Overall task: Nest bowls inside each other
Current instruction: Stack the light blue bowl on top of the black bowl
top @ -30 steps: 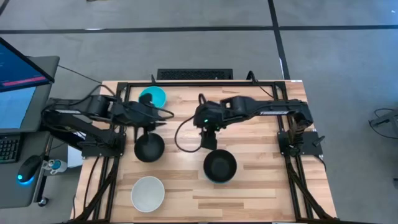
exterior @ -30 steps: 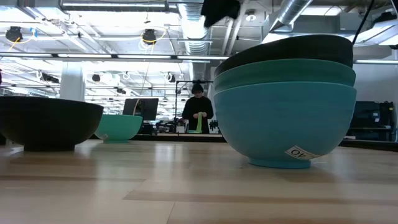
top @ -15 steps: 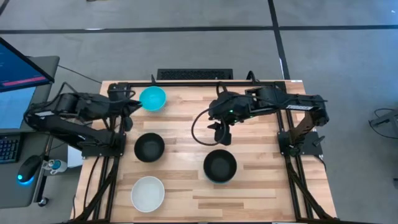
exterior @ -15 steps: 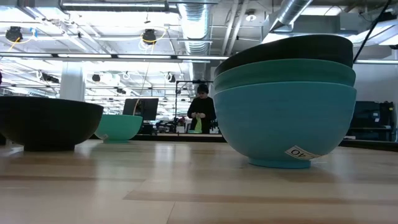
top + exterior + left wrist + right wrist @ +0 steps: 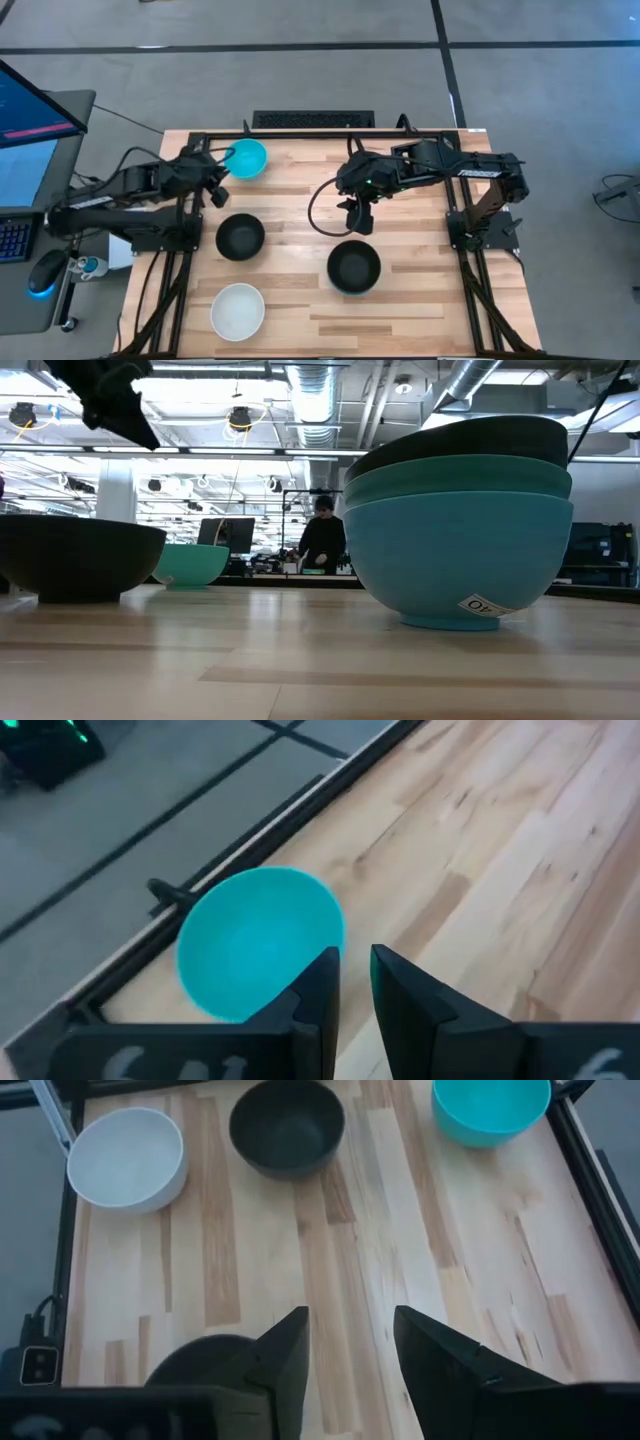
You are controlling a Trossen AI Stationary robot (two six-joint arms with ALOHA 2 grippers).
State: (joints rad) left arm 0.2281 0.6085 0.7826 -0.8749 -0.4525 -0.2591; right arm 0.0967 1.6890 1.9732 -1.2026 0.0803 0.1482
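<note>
On the wooden table in the high view, the left gripper sits at the upper left of the frame, just beside the cyan bowl, which stands near the table's top edge. In the left wrist view the left jaws stand nearly closed with only a narrow gap, holding nothing, their tips over the cyan bowl's rim. The right gripper hangs at the centre of the frame, above the stack of nested bowls, which stands right of centre in the lower half. In the right wrist view the right jaws stand open and empty. The low view shows this stack as a black bowl inside a teal-green bowl inside a blue bowl. A separate black bowl stands left of centre, and the white bowl stands at the lower left. A person stands in the room behind the table.
</note>
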